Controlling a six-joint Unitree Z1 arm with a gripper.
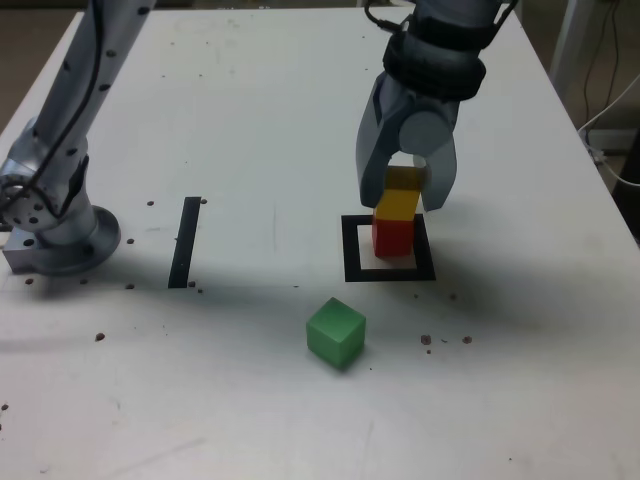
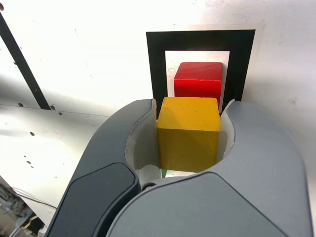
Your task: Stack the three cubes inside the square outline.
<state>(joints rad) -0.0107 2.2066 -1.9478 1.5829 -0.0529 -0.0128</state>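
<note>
- Wrist view shows my end effector [image 2: 190, 143] clamped on the yellow cube [image 2: 188, 131], one jaw on each side face of it.
- Just beyond the yellow cube lies the red cube [image 2: 198, 84], inside the white centre of the square outline [image 2: 200, 39], in the upper middle of that frame.
- In the exterior view, the yellow cube [image 1: 400, 200] is right above the red cube [image 1: 393, 237], right of the frame centre. I cannot tell if the two already touch or if a thin gap remains.
- The green cube [image 1: 336, 331] lies alone on the tabletop [image 1: 250, 120], below the outline in the frame and outside it.
- A straight black strip [image 1: 186, 241] lies at the left of centre, well apart from the cubes.
- My judgement: the step in hand is placing the second cube on the first.
- The next move calls for a yellow cube seated squarely on the red one, then a gentle release, because a skewed release could push the red cube or tip the stack. After that, the green cube waits.
</note>
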